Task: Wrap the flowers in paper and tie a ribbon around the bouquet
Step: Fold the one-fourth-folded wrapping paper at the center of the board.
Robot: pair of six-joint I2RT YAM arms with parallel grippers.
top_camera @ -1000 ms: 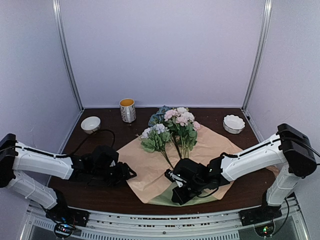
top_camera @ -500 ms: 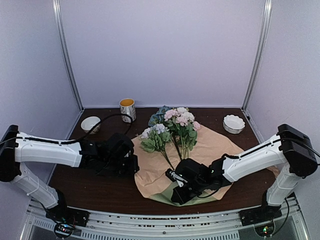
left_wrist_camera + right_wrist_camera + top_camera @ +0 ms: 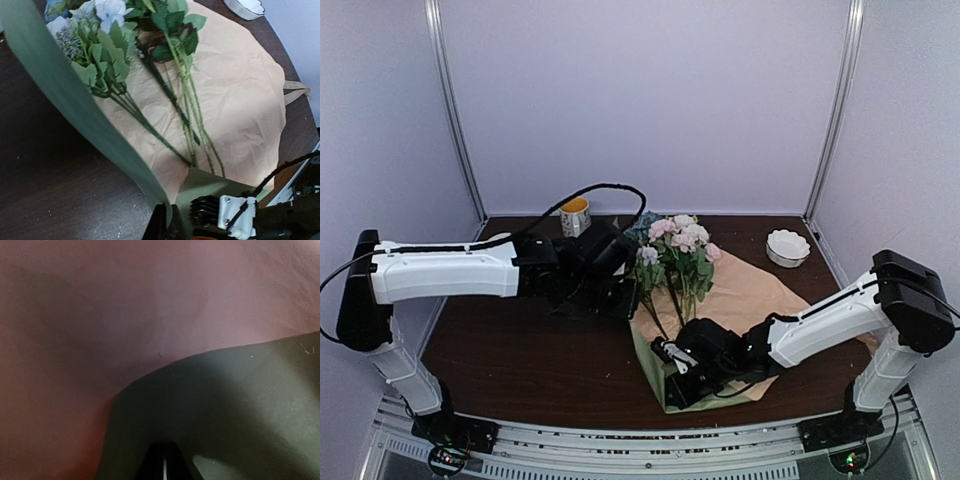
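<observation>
The flowers (image 3: 675,245), white, pink and blue blooms with long green stems (image 3: 192,125), lie on the tan face of the paper (image 3: 750,290). My left gripper (image 3: 625,308) is shut on the paper's left edge and holds it up beside the stems, so the sage-green face (image 3: 60,85) shows. Both black fingertips (image 3: 161,225) pinch that edge. My right gripper (image 3: 678,385) is shut on the paper's near corner, which is folded green side up over the stem ends (image 3: 210,182). A tan strip (image 3: 296,87), perhaps the ribbon, pokes out at the paper's right edge.
A mug (image 3: 575,218) stands at the back left, behind the left arm. A white bowl (image 3: 787,247) sits at the back right. The left arm's black cable (image 3: 600,190) arches above the table. Dark bare wood (image 3: 520,350) lies left of the paper.
My left gripper shut on the paper's left edge and swept right, lifting the left half up against the flowers. The right gripper kept its hold and place.
</observation>
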